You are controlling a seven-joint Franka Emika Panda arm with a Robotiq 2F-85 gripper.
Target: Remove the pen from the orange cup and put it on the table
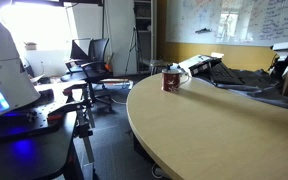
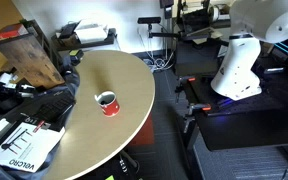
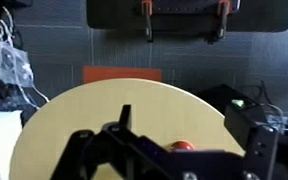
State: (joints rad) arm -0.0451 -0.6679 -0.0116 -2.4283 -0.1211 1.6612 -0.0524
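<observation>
Pen [image 2: 105,99] shows only as a dark speck in the mouth of the orange cup [image 2: 106,104], too small to read any further. Judged from that, it sits inside the mug and no part of the task is done. The cup stands upright on the light wood-grain table [image 2: 104,65], out on open top in both exterior views. In the wrist view the gripper [image 3: 189,128] hangs high over the table, its jaws spread wide and holding nothing, with just a sliver of the orange cup showing between them. The white robot arm [image 2: 239,60] is still well above the table, so the whole job is left: reach down, close on the pen, lift it clear of the rim, lay it on the tabletop

Round about, a brown wooden crate [image 2: 32,55] and a white Velcro box [image 2: 19,150] sit on the side of the table away from the arm, well apart from the cup. Dark clutter [image 1: 239,75] sprawls on the table behind the mug, and office chairs [image 1: 92,58] stand beyond. Nothing appears to lie between gripper and cup; the likelier trouble is the pen's smallness, and the mug tipping or sliding if a jaw catches its rim
</observation>
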